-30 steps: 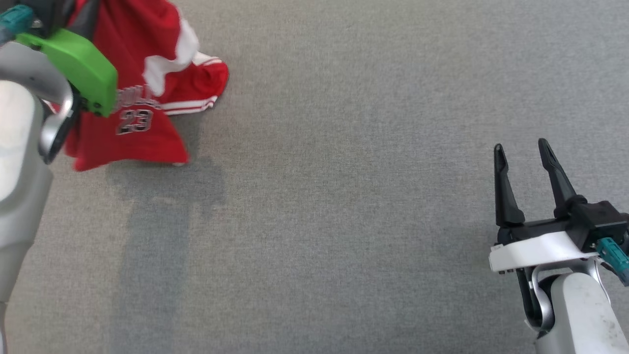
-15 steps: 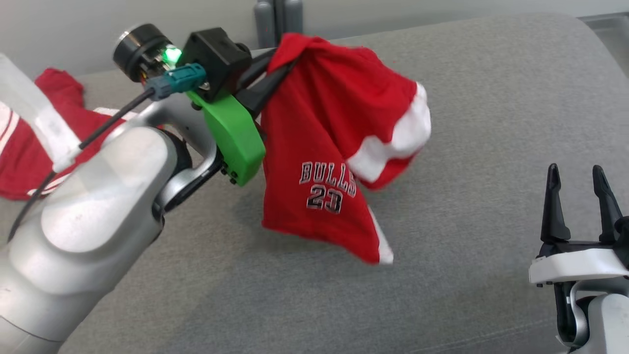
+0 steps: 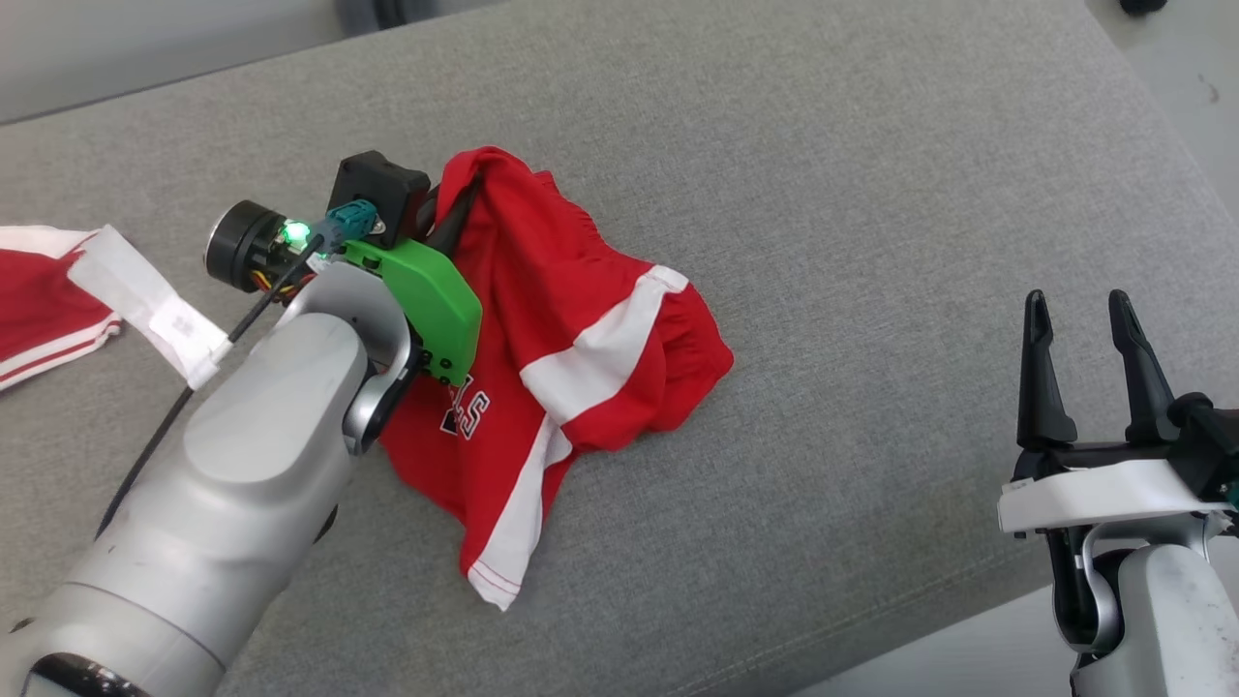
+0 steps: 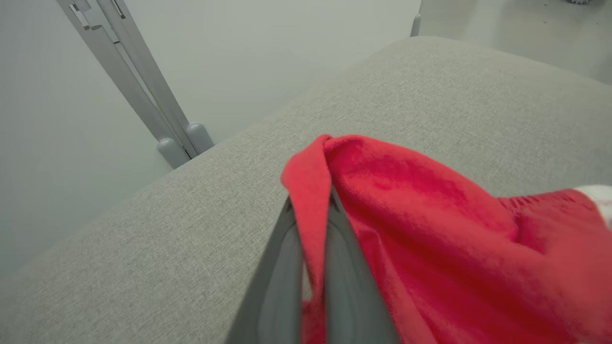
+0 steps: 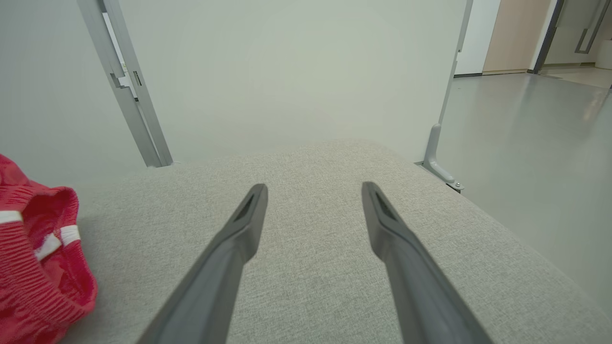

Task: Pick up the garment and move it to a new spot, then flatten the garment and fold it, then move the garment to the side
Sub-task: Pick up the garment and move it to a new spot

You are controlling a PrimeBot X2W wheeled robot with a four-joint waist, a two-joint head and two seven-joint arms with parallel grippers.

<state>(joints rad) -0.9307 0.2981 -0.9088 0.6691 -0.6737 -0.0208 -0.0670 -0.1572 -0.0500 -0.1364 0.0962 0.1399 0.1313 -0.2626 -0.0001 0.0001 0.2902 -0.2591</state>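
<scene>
The garment (image 3: pixel 581 329), bright red with white bands and partly hidden lettering, lies crumpled on the grey cushion (image 3: pixel 852 194) left of centre. Its top fold is lifted and pinched in my left gripper (image 3: pixel 463 194), which is shut on it. The left wrist view shows the two fingers closed on a red fold of the garment (image 4: pixel 430 248), with my left gripper (image 4: pixel 310 210) low over the cushion. My right gripper (image 3: pixel 1079 310) stands open at the right, apart from the cloth, nothing between its fingers. In the right wrist view my right gripper (image 5: pixel 313 188) is spread and the garment (image 5: pixel 38 267) sits at the far left.
Another red cloth with white trim (image 3: pixel 39 300) lies at the cushion's left edge. The cushion's front edge runs along the lower right, with pale floor (image 3: pixel 968 649) beyond. Grey metal posts (image 5: pixel 129 95) stand against the wall behind the cushion.
The head camera has shifted. The garment hung in the air from my left gripper; now its lower part rests bunched on the cushion. My right gripper stays open.
</scene>
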